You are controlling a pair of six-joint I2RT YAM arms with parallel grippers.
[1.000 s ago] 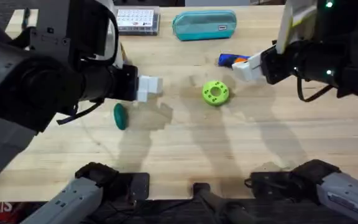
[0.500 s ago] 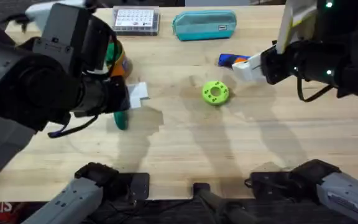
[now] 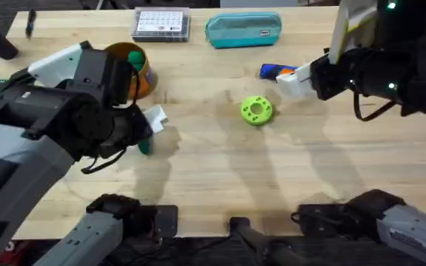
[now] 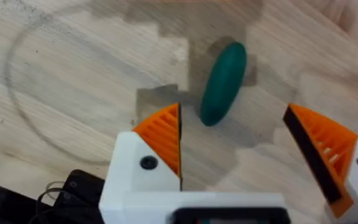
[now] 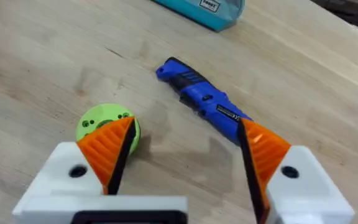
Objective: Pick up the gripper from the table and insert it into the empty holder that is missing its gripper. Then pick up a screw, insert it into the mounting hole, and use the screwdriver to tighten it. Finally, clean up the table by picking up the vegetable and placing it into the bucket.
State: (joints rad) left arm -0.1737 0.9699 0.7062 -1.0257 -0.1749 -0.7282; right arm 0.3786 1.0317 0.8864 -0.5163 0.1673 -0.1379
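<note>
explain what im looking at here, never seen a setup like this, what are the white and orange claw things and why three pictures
These are two robot arms at a wooden table. One camera looks down from above; each of the other two rides on an arm's wrist, so that arm's own claw shows at the bottom.

The claws are two-finger grippers, white with orange ribbed pads. The left gripper is open just above a dark green toy vegetable lying on the wood, not holding it. The right gripper is open and empty, with a blue screwdriver and a lime-green disc with holes lying on the table below it.

From above you also see an orange bucket, a teal pouch and a clear parts box.
</note>
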